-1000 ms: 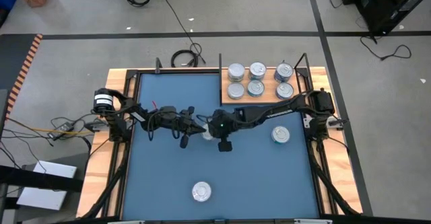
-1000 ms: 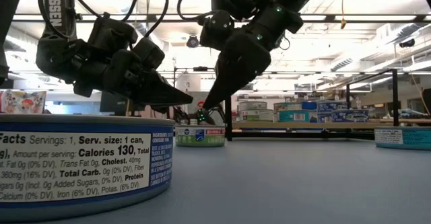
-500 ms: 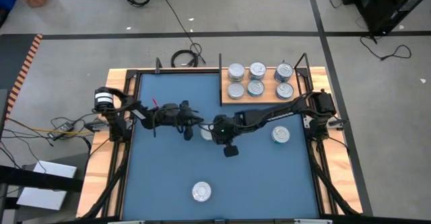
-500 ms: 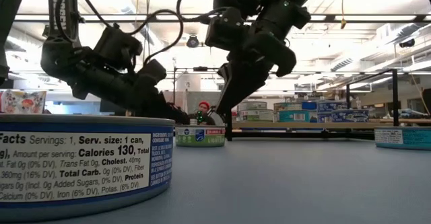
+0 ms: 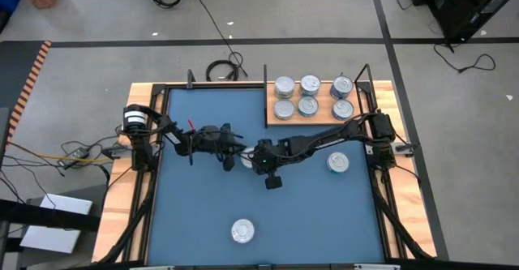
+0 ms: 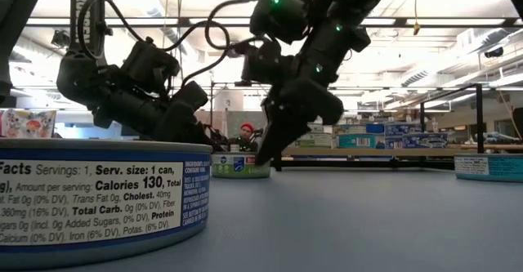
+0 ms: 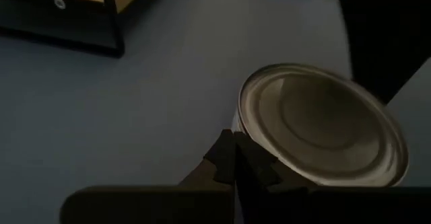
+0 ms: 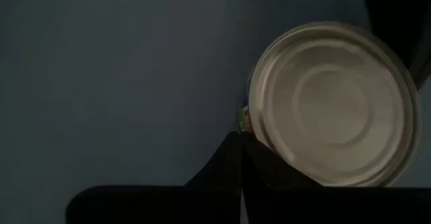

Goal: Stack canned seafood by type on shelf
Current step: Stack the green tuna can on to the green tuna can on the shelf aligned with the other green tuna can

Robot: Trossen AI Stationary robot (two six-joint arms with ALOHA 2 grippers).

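Observation:
One silver-lidded tin (image 5: 247, 161) stands on the blue mat between my two grippers; the low view shows its green and blue label (image 6: 241, 167). My left gripper (image 5: 236, 153) is shut and slants down at the tin's left side. My right gripper (image 5: 258, 163) is shut and points down at the tin's right side. Several tins (image 5: 309, 106) stand on their bases in two rows on the wooden shelf (image 5: 273, 122) at the far edge. Two more tins rest on the mat, one at right (image 5: 337, 163) and one near the front (image 5: 242, 231). My left gripper (image 7: 234, 158) has its shut fingertips against the tin's rim (image 7: 250, 143), slanting down from the table's left. The tin stands flat on the mat. My right gripper (image 8: 240, 146) has its shut fingertips against the tin's side wall (image 8: 244, 120), coming from above on the tin's right side (image 6: 268, 159).
The shelf's dark upright posts (image 5: 266, 82) stand at its corners. A wooden frame (image 5: 122, 189) borders the blue mat (image 5: 308, 213). The front tin looms large in the low view (image 6: 98, 198). Cables lie on the floor beyond the table.
Both grippers have come down toward the tin on the mat. The left one moved lower, until its tip reached the tin's left side. The right one dropped from above the tin to its right side. The tin has stayed in place.

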